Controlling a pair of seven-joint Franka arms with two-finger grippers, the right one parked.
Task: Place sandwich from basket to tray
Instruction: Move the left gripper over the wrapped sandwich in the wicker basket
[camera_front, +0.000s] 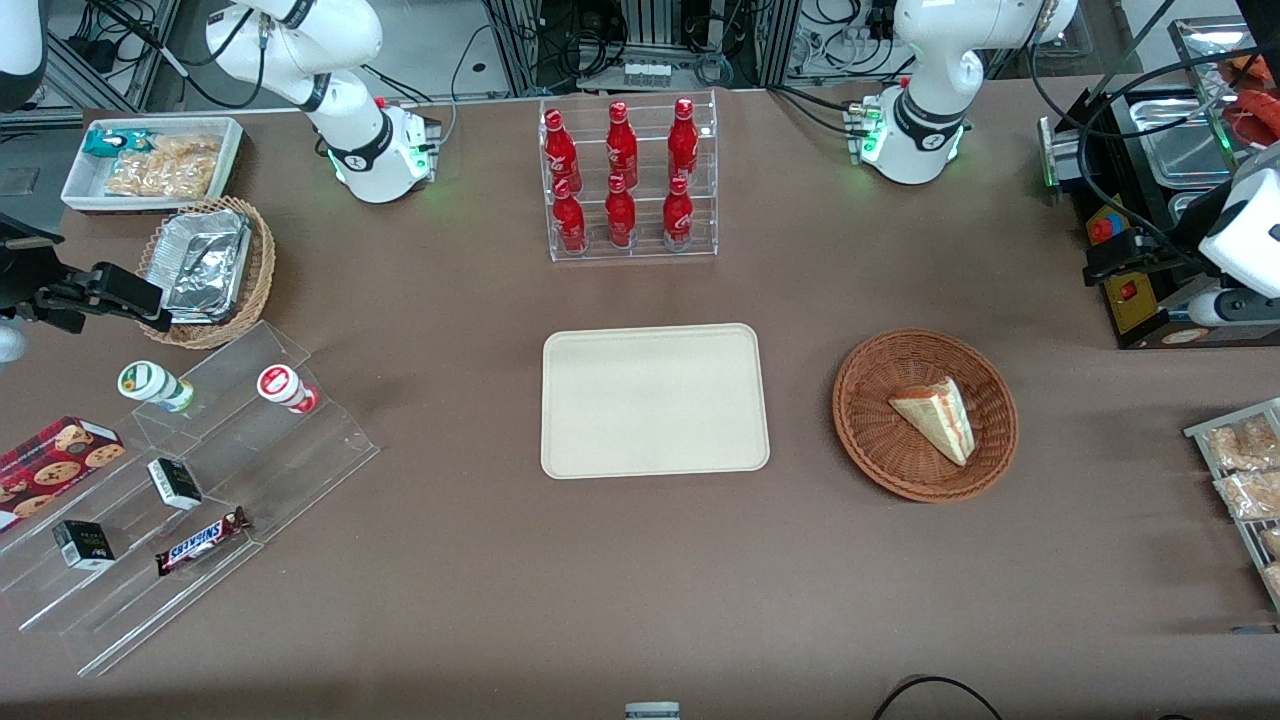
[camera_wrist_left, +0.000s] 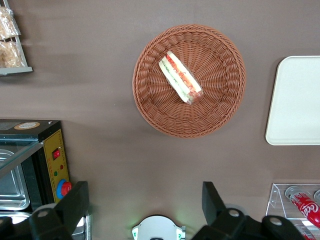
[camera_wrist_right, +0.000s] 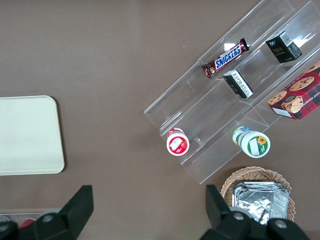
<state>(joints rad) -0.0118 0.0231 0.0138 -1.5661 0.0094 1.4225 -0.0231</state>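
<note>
On the brown bench cover (camera_front: 640, 600), roughly mid-bench, I see the cream tray (camera_front: 655, 400) lying flat, and beside it toward the working arm's end sits the reddish-brown basket (camera_front: 925, 415), well apart from the tray. Sandwich (camera_front: 935, 415) lies inside the basket, on its woven floor, filling edge showing red-orange and green in the left wrist view (camera_wrist_left: 180, 77). Left gripper (camera_wrist_left: 142, 202) hangs high above the bench near the working arm's end, its two fingers (camera_wrist_left: 75, 202) spread wide with nothing between them, not touching basket or sandwich. Farther from the front camera than the tray, a clear rack of red bottles (camera_front: 625, 180) stands upright near the bench's edge by the arm bases. Toward the parked arm's end: a clear stepped stand (camera_front: 180, 500) carrying a Snickers bar (camera_front: 203, 540), small boxes and two cups; a tan wicker basket with foil containers (camera_front: 205, 270); a white bin of snack packets (camera_front: 150, 165). At the working arm's end, a black appliance with steel pans (camera_front: 1150, 200) at the bench edge. Cables and aluminium framing fill the room past the arm bases.
</note>
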